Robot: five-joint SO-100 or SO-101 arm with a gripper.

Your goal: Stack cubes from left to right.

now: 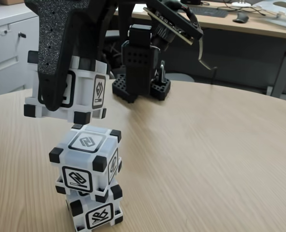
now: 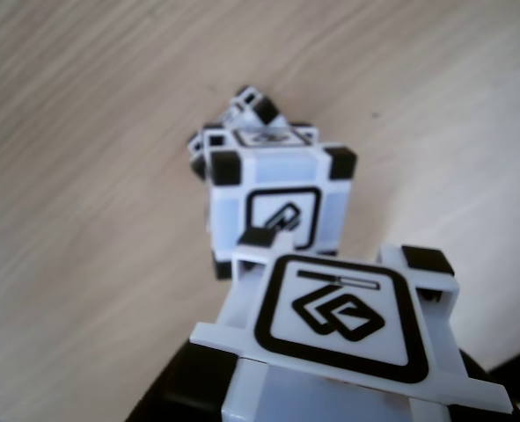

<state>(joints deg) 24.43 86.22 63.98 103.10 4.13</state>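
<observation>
No letters, numbers or brand names could be read on any surface in either view. The only signs were black-framed geometric symbols on the cube faces.

In the fixed view, the held cube (image 1: 80,89) bore an angular diamond-like symbol on its right-hand face. The middle cube (image 1: 87,162) carried an interlocking angular symbol on its top face and a similar figure with a bar beneath on its front face. The bottom cube (image 1: 97,212) showed a crossed, curved symbol on its front.

In the other view, the near cube (image 2: 339,338) displayed overlapping rhombus outlines under a short bar. The cube beyond (image 2: 277,207) showed a smaller angular figure, blurred.
</observation>
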